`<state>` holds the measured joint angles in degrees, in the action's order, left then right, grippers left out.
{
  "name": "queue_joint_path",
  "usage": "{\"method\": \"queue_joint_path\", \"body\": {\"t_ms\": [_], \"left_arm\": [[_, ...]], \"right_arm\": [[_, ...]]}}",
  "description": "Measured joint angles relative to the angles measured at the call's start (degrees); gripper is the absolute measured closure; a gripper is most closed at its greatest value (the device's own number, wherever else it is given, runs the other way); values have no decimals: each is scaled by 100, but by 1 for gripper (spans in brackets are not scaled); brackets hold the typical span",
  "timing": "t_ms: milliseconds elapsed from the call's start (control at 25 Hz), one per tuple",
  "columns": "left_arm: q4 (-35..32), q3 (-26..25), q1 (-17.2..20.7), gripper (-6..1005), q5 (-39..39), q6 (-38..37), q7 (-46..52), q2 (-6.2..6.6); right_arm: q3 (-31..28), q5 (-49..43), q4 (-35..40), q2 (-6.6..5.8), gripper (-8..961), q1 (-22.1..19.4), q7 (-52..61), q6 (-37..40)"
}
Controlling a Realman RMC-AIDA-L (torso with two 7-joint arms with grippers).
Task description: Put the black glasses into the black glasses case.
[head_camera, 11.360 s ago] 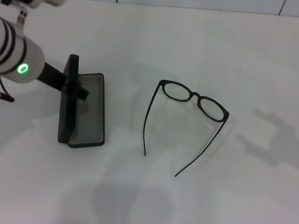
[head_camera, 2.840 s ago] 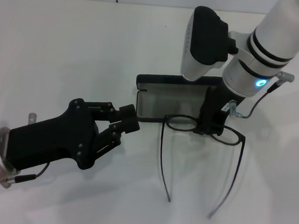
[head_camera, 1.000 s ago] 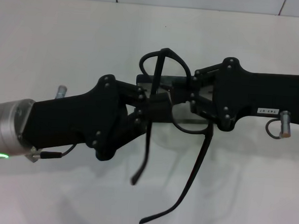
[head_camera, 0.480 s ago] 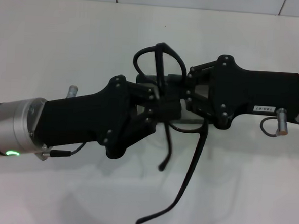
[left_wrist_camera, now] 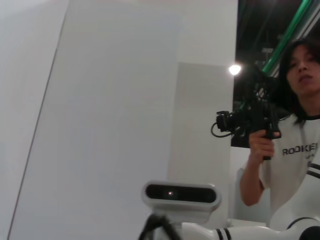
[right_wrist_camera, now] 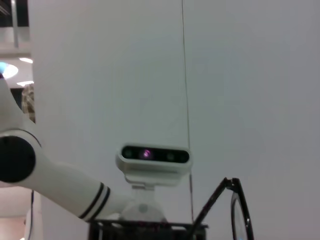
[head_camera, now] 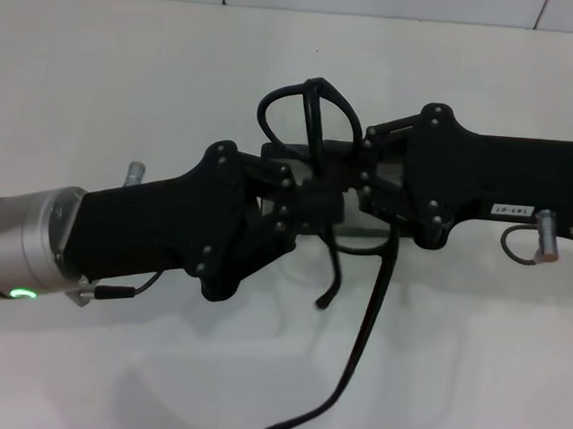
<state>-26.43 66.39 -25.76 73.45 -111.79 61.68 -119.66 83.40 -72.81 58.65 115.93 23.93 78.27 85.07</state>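
Observation:
Both grippers meet over the middle of the table. My right gripper [head_camera: 362, 186] reaches in from the right and is shut on the front of the black glasses [head_camera: 370, 317], held up in the air. My left gripper [head_camera: 316, 205] reaches in from the left and is closed on the frame near its middle. One lens rim stands up above the fingers; one temple hangs long toward me, the other is partly folded. The black glasses case [head_camera: 271, 152] lies beneath, almost all hidden. The right wrist view shows a lens and temple [right_wrist_camera: 235, 210].
The white table [head_camera: 129, 78] spreads around both arms, with a tiled wall edge at the back. The wrist views look up at my head camera [right_wrist_camera: 155, 156] and a person holding a camera [left_wrist_camera: 295, 150].
Over the last second, the shorter temple arm has swung right, folding in toward the frame. The left gripper moved slightly right. Long before, the glasses lay on the table beside the open case.

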Motion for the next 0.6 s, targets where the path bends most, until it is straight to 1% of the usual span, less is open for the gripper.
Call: {"method": "queue_joint_path", "body": {"t_ms": [600], "left_arm": [[154, -30, 27, 950, -21, 132, -77, -13]], "right_arm": [[17, 49, -3, 8, 843, -11, -4, 237]]}}
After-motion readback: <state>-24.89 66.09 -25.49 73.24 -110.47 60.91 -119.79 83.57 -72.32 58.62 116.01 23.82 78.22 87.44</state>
